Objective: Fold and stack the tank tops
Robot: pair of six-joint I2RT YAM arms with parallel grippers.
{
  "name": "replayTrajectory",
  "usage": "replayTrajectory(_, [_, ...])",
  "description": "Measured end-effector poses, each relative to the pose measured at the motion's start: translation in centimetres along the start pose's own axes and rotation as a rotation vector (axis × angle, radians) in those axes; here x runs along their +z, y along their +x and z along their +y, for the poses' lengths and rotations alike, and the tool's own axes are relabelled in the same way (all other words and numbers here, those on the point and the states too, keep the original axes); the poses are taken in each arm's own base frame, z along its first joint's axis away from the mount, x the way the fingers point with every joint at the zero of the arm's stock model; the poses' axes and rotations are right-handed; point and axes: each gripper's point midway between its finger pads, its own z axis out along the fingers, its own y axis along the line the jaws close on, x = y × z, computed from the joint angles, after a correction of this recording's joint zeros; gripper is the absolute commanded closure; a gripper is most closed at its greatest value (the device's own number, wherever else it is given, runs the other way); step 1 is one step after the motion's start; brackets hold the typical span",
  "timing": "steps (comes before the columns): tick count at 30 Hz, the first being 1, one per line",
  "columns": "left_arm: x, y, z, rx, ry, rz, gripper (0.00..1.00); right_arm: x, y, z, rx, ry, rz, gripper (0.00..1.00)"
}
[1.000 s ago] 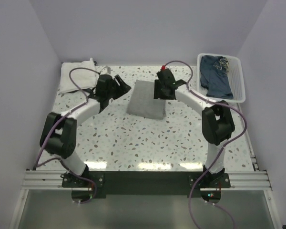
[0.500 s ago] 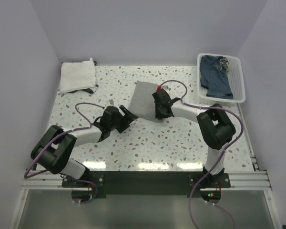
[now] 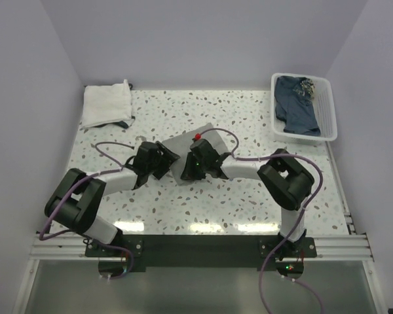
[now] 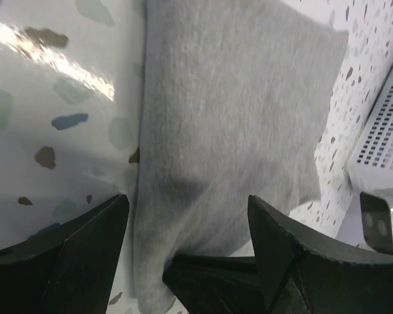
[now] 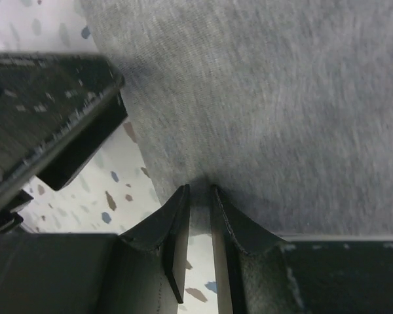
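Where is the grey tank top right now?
In the top view the grey tank top lies mid-table; the right claw pinches its near edge and the open left claw sits at its left side.

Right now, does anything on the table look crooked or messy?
The folded grey tank top lies slanted mid-table, not square to the edges, an edge pinched by the right gripper. The white tank top in the far left corner has a dark bit poking out underneath. The basket holds bunched blue cloth.
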Motion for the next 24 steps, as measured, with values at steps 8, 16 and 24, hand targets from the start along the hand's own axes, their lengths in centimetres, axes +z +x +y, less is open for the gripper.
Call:
replayTrajectory(8, [1.5,-4.1,1.0,-0.017,-0.066,-0.070,0.34,0.8,-0.4,1.6,0.065,-0.059,0.020,0.78])
replayTrajectory(16, [5.1,-4.3,-1.3,0.079,-0.023,-0.015,0.60,0.5,-1.1,2.6,0.061,-0.084,0.016,0.73])
replayTrajectory(24, [7.3,-5.3,-1.6,0.304,-0.095,0.029,1.00,-0.2,-2.3,3.5,0.001,-0.068,0.016,0.47])
